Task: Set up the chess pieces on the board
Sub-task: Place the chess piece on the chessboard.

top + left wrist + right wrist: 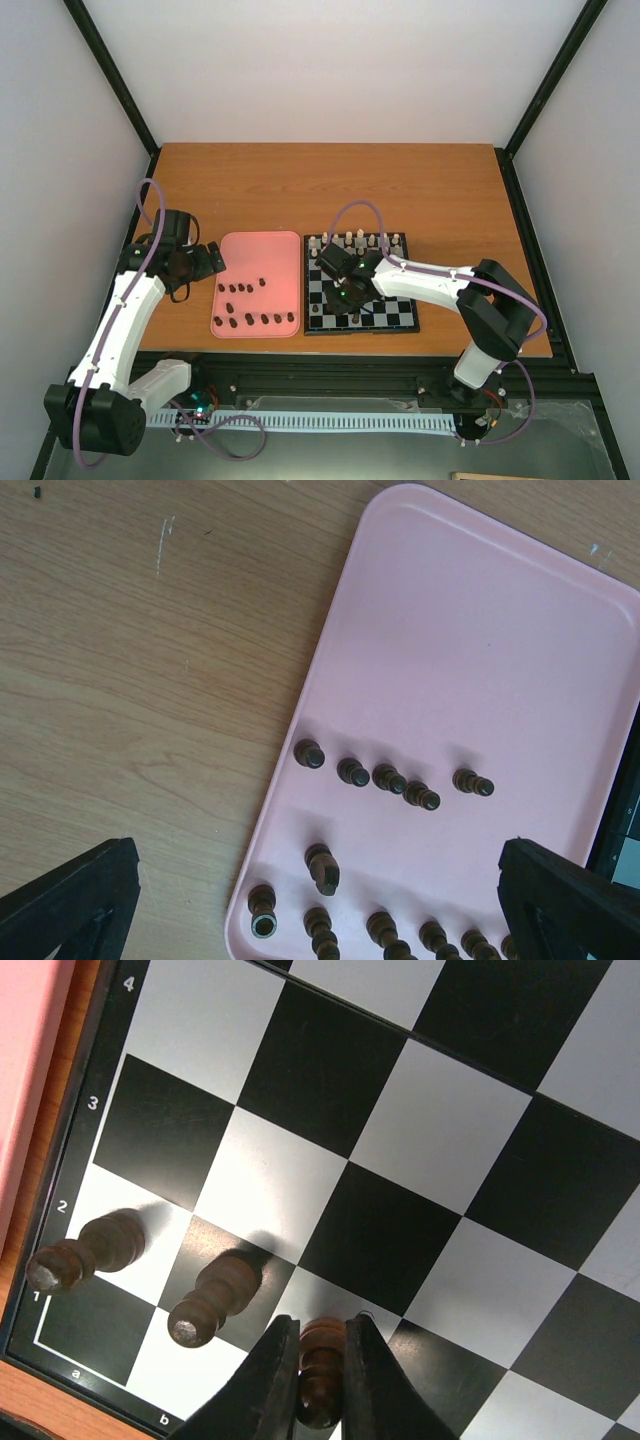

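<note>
The right jaws are clamped on a dark piece (320,1385), low over the board (300,1070) at its near-left corner. It hangs over the c-file, first or second rank. It shows whole there, but whether its base touches a square I cannot tell. Two more pieces stand upright beside it, one (100,1248) on a2 and one (215,1295) on b2.

From above, the board lies on the worktop (300,190) just right of a pink tray (258,255), and white pieces (350,240) line its far edge. The right arm (430,283) reaches in from the right.

The left jaws are spread wide and hold nothing, above the tray's left edge. The other pieces (388,778) lie in the tray's near half. Five sit in a loose row across the middle, more run along the near edge, and a single one (322,868) lies between.
</note>
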Robot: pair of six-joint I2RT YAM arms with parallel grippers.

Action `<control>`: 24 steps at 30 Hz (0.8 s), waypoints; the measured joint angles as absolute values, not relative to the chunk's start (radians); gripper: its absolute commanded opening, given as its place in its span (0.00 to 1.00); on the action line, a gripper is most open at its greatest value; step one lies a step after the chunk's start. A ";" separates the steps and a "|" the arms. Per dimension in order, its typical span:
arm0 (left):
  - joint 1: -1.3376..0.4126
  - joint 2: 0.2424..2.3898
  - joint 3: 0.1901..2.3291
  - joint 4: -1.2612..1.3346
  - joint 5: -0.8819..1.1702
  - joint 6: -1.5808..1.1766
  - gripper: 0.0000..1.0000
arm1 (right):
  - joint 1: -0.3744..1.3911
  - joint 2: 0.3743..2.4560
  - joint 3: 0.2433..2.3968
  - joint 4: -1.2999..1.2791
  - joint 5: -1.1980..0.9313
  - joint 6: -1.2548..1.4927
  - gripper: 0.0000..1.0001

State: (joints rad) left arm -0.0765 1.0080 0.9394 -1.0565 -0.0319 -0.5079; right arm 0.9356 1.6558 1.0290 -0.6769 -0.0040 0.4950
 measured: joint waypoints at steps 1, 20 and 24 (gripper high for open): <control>-0.076 1.008 0.939 -1.055 -0.032 -0.508 1.00 | 0.936 1.656 1.029 -0.677 -0.004 0.495 0.16; -0.076 1.008 0.937 -1.051 -0.029 -0.508 1.00 | 0.936 1.656 1.135 -0.738 0.035 0.495 0.37; -0.076 1.008 0.937 -1.051 -0.029 -0.508 1.00 | 0.936 1.659 1.237 -0.765 0.042 0.487 0.37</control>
State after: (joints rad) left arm -0.0765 1.0077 0.9375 -1.0508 -0.0288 -0.5076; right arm 0.9356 1.6592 1.2366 -0.7650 0.0422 0.4866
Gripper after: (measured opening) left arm 0.997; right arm 0.368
